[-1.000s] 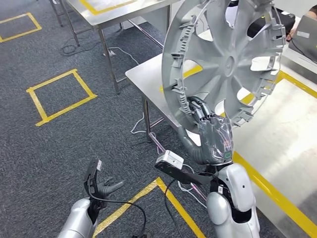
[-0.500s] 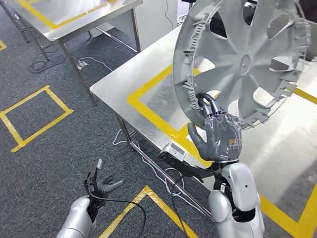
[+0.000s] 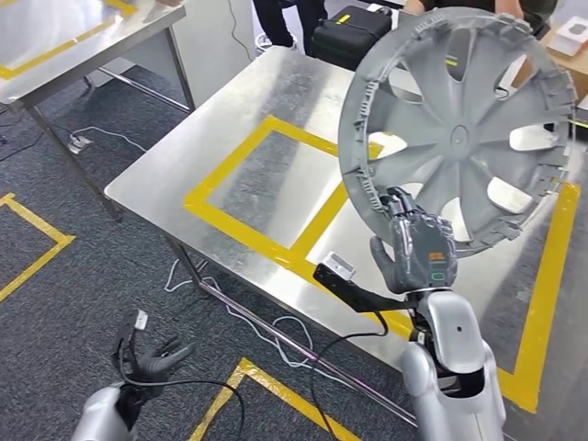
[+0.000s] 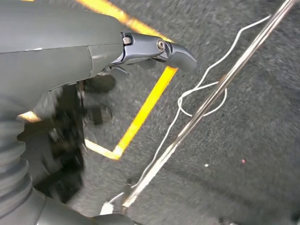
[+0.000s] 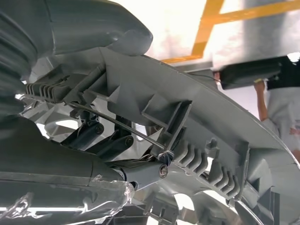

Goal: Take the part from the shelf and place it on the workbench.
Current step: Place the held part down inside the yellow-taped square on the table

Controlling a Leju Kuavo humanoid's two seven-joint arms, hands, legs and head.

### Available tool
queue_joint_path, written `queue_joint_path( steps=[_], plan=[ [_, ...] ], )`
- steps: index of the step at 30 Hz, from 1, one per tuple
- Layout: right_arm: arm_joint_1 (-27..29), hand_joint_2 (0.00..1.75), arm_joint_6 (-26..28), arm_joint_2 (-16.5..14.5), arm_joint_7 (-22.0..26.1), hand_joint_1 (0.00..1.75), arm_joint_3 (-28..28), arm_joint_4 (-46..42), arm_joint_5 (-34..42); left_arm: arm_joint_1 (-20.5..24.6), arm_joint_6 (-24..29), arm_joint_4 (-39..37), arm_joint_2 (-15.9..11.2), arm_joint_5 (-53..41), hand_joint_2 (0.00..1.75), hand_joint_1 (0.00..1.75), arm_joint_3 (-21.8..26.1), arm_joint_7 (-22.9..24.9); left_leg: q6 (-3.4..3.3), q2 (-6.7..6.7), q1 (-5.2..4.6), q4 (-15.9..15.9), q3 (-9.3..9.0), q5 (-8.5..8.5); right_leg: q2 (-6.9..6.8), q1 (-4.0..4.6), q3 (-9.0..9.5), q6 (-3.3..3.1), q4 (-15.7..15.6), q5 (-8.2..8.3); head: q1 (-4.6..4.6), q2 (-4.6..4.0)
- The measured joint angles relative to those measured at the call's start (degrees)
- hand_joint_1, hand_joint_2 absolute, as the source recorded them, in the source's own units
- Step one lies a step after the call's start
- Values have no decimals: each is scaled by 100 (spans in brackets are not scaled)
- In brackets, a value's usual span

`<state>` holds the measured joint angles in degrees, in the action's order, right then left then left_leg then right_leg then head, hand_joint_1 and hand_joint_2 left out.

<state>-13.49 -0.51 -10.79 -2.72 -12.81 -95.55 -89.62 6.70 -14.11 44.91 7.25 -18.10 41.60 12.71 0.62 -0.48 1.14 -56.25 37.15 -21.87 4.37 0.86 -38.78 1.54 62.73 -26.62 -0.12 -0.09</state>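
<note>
Wheel cover (image 3: 457, 138) rim: gripped, right robot hand (image 3: 416, 253) | above workbench (image 3: 229, 165)

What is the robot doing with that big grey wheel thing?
The robot's right hand grips the rim of a big grey plastic wheel cover and holds it upright in the air above the shiny steel workbench with yellow tape lines. It is not set down yet. The left hand hangs low over the dark carpet, holding nothing.
</note>
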Motion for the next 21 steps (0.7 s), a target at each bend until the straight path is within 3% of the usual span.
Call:
queue_joint_path(
  steps=[1,2,3,4,5,7,9,10,12,14,16,18,19,20,21],
  plan=[
    [-69,175,-7,19,50,175,53,179,10,-93,-278,-85,-302,74,175,0,121,-9,-13,76,0,2,-28,-20,-208,-7,-166,37,361,-176,31,0],
    [-128,175,-15,35,86,175,113,364,19,-174,-464,-158,-551,103,175,0,244,-14,-16,151,3,1,-48,-37,-328,-39,-361,70,759,-339,41,0],
    [-169,175,-32,53,103,175,176,537,26,-229,-554,-213,-750,94,175,0,343,-14,-9,206,8,0,-63,-51,-387,-76,-523,97,1071,-434,40,1],
    [-207,175,-62,71,113,175,247,722,35,-259,-585,-256,-901,62,175,0,421,-3,4,244,17,-1,-76,-63,-418,-113,-601,123,1207,-428,43,1],
    [-250,175,-100,88,122,175,312,903,44,-268,-596,-286,-993,20,175,0,474,16,22,276,29,-3,-90,-75,-442,-142,-567,147,1117,-321,43,1],
    [-370,175,-166,107,140,175,411,1265,71,-265,-595,-337,-1088,-61,175,0,516,64,83,339,50,-13,-133,-107,-584,-165,-211,185,399,54,46,1],
    [-507,175,-184,112,163,175,464,1573,92,-257,-583,-378,-1150,-106,175,0,535,85,172,412,42,-46,-166,-143,-728,-140,112,150,-216,266,48,1],
    [-563,175,-184,114,169,175,485,1695,101,-251,-576,-393,-1179,-117,175,0,540,86,213,449,33,-56,-177,-154,-747,-124,165,110,-325,284,49,0],
    [-630,175,-183,122,161,175,533,1868,108,-230,-560,-414,-1237,-122,175,0,549,86,284,547,37,-43,-203,-161,-619,-106,146,6,-322,278,48,0],
    [-661,175,-182,129,149,175,591,1974,115,-209,-554,-434,-1265,-122,175,0,550,87,330,485,63,-143,-176,-273,-492,-119,143,-76,-327,293,42,0],
    [-687,175,-187,130,144,175,622,2063,110,-204,-554,-462,-1285,-123,175,0,552,87,345,259,72,-669,62,-590,-362,-134,148,-139,-337,305,7,0],
    [-708,175,-216,132,103,175,632,2169,86,-207,-557,-496,-1301,-124,175,0,555,87,343,125,57,-1419,452,-896,-216,-123,149,-172,-336,305,-33,1],
    [-722,175,-237,134,66,175,641,2236,70,-206,-560,-511,-1305,-124,175,0,555,87,334,102,49,-1642,589,-930,-139,-115,152,-178,-335,305,-41,1],
    [-743,175,-258,138,24,175,658,2326,59,-202,-562,-525,-1309,-124,175,0,554,87,313,87,42,-1642,624,-834,-59,-110,155,-181,-334,305,-44,1],
    [-777,175,-272,142,-8,175,686,2427,56,-198,-564,-535,-1316,-124,175,0,553,88,285,65,37,-1437,556,-648,16,-107,158,-180,-333,305,-45,1]
  ],
)
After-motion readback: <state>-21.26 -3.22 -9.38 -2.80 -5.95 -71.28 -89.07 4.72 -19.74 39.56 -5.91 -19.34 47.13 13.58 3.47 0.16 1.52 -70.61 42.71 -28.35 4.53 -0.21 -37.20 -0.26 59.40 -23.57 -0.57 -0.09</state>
